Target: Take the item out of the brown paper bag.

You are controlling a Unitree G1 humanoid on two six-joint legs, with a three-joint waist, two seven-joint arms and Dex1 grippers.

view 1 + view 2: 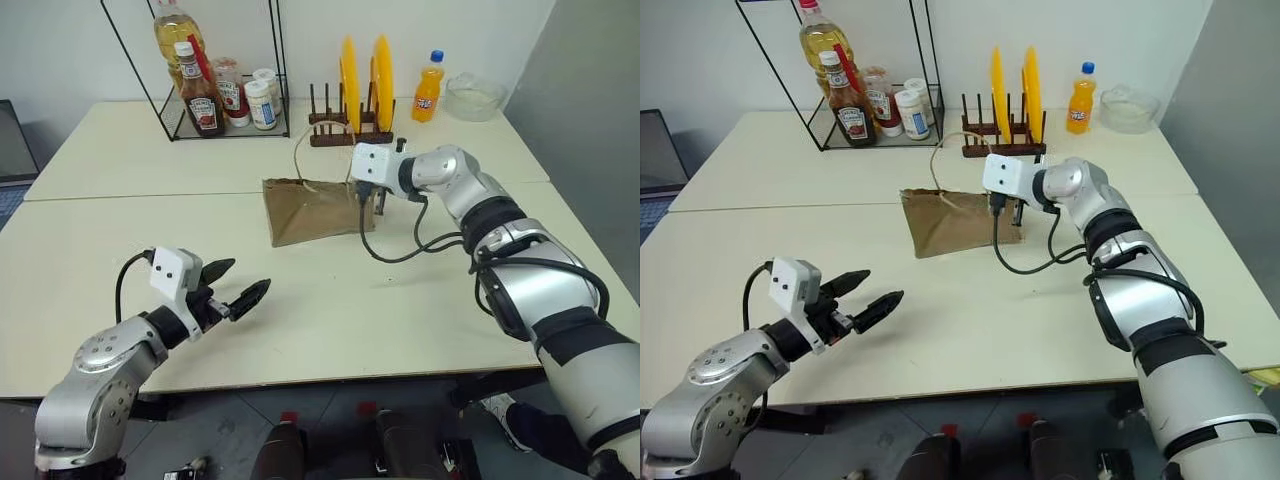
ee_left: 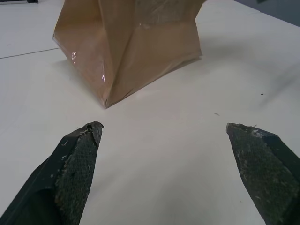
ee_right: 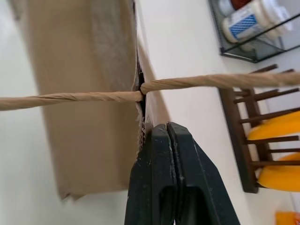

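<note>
At the right end effector (image 3: 158, 129) — brown paper bag (image 1: 315, 210), contents hidden.

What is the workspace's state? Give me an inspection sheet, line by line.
Surface: pale beige table, two tops butted together.
Job's things: crumpled brown paper bag stands mid-table, beige loop handle raised; contents hidden.
Clutter: black wire rack holding a glass ketchup bottle, wooden rack with yellow plates, orange soda bottle, clear bowl, all at the far side.
Grippers: left gripper open, apart from the bag; right gripper shut at the bag's rim beside the handle.
Cables: black cable loops under the right wrist.
Surroundings: white wall.
</note>
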